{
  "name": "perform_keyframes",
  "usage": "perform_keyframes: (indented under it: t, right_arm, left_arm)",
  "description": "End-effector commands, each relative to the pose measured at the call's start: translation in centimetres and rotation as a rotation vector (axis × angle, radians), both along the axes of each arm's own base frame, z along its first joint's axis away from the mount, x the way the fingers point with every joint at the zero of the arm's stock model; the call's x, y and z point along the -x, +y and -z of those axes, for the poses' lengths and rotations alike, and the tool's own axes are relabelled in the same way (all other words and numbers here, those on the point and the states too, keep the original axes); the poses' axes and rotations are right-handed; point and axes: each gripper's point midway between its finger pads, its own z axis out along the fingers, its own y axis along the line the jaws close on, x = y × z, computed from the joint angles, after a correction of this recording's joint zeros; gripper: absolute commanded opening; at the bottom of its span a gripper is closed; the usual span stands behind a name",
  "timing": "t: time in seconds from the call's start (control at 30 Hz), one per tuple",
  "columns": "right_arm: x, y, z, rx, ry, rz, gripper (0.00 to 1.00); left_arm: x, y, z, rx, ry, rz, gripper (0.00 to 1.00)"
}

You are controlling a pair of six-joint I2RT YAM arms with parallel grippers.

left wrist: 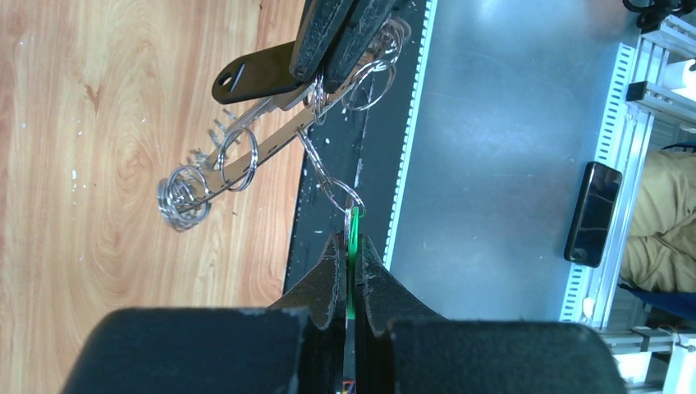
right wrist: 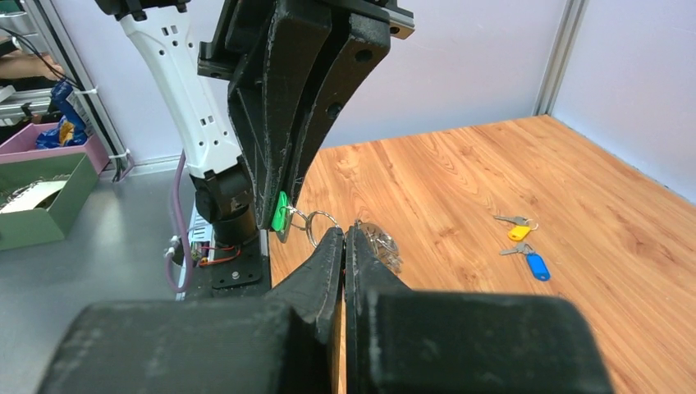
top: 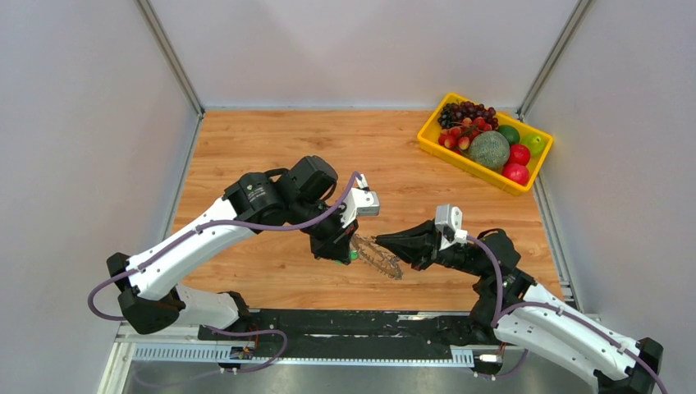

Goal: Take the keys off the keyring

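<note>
Keyring (top: 377, 256): stretching left to right between the arms; left gripper (top: 341, 250) clamping tight on green key (left wrist: 354, 238), right gripper (right wrist: 345, 234) pinching tight on its opposite end

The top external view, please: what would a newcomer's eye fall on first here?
Mid-table the two arms meet tip to tip: the left claw pinches a green-headed key, and the right claw grips the keyring, with silver rings bristling between them. In the far right corner sits a yellow tray of bright fruit.
</note>
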Motion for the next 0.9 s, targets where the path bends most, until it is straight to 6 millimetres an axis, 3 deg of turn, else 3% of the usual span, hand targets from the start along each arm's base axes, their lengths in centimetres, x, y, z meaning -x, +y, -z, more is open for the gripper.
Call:
perform_keyframes:
  t: [0.0,0.37,0.53,0.73,0.87]
  right_arm:
    - [-0.2,-0.5,-2.4,-0.075,-0.045,0.026,0.00]
    - [1.1,1.0,1.3,0.106,-0.063,-0.100,0.03]
    - [1.9,0.9,2.3,0.127,-0.063,-0.136,0.12]
    - [2.0,0.7,2.7,0.147,-0.101,-0.138,0.26]
    - [2.0,0.6,1.8,0.143,-0.146,-0.137,0.28]
  left_arm:
    - [0.5,-0.1,-0.6,0.036,-0.004,0.023,0.00]
    - [0.2,-0.2,-2.6,0.084,-0.056,0.017,0.00]
    - [0.2,-0.1,-2.9,0.092,-0.059,0.022,0.00]
    - [0.4,0.0,-3.0,0.093,-0.056,0.028,0.00]
    - [0.5,0.0,-3.1,0.098,-0.054,0.036,0.00]
